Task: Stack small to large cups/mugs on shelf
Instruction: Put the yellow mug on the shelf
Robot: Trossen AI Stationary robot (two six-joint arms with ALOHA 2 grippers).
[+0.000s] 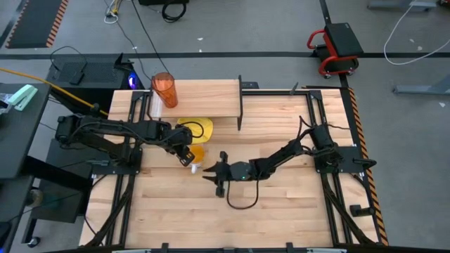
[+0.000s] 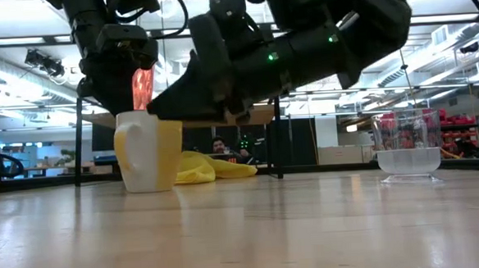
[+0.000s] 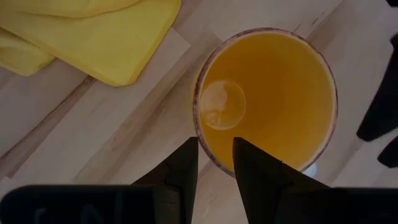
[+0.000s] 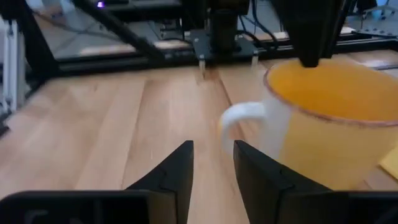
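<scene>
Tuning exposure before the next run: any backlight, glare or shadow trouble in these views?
Low view: bright room lights behind leave the arms as dark silhouettes; the tumbler glows through, the orange mug stays readable. Left wrist view: one round bright reflection inside the mug. High view: even light, only soft shadows. Right wrist view: no glare on the mug.

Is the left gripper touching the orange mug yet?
Cannot tell. In the left wrist view the left gripper sits over the orange mug at its rim; no contact or gap shows plainly.
</scene>
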